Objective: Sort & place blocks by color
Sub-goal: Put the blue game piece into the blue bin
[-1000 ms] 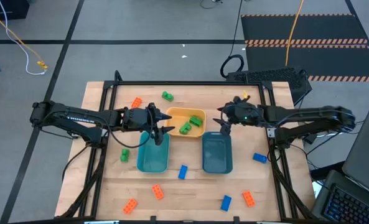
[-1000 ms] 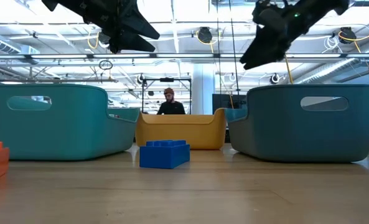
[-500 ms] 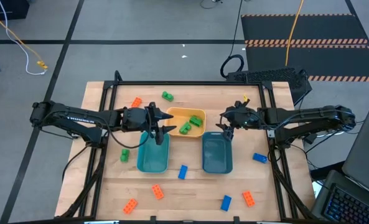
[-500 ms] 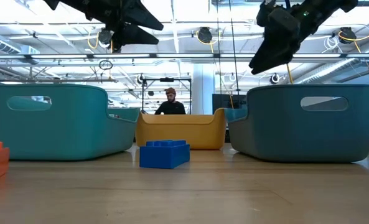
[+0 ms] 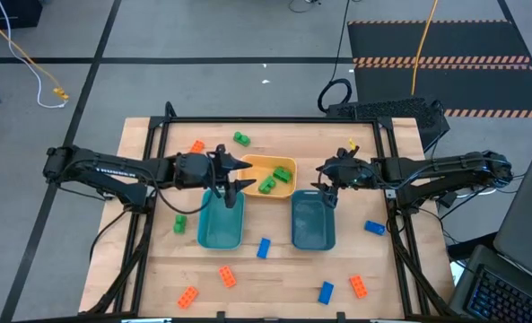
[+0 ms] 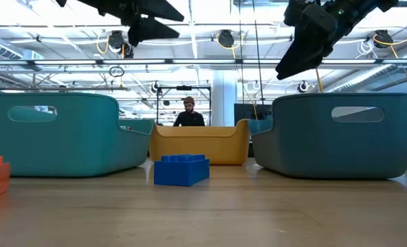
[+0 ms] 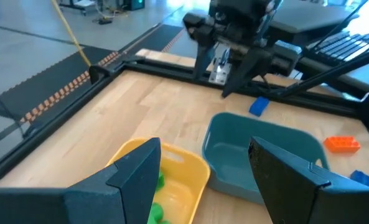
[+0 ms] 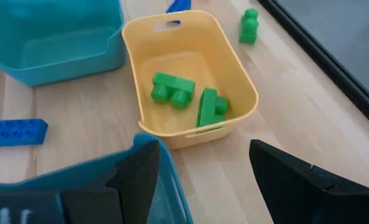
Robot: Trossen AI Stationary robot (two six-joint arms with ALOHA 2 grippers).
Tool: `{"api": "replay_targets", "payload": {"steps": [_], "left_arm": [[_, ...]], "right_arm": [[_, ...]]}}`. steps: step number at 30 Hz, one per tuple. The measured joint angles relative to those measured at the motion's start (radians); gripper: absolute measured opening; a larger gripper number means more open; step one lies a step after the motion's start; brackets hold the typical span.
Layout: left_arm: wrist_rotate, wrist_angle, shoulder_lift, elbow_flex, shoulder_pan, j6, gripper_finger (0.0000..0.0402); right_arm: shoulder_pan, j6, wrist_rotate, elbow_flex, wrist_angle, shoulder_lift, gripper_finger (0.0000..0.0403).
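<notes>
My left gripper hangs open above the gap between the yellow bin and the left teal bin. My right gripper hangs open over the far end of the right teal bin; its wrist view shows nothing between its fingers. Two green blocks lie flat in the yellow bin. Orange, green and blue blocks lie scattered on the table, among them a blue block between the teal bins and a green block left of them.
Far of the yellow bin lie an orange block and a green block. Near the front edge lie orange blocks and a blue block; another blue block lies right of the right bin. A person is beyond the table.
My left gripper has risen and tipped its fingers up toward level, staying open. My right gripper has shifted a little toward the table's front edge, above the right teal bin. No block has moved.
</notes>
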Motion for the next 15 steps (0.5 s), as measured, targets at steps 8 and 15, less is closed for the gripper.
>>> {"api": "replay_targets", "payload": {"steps": [8, 15], "left_arm": [[0.031, -0.009, 0.0, 0.015, -0.014, 0.01, 0.0243], [0.031, -0.009, 0.0, 0.015, -0.014, 0.017, 0.0243]], "right_arm": [[0.026, 0.194, -0.082, 0.0, -0.251, 0.013, 0.0242], [0.126, 0.386, -0.167, 0.019, -0.509, 0.047, 0.0242]]}}
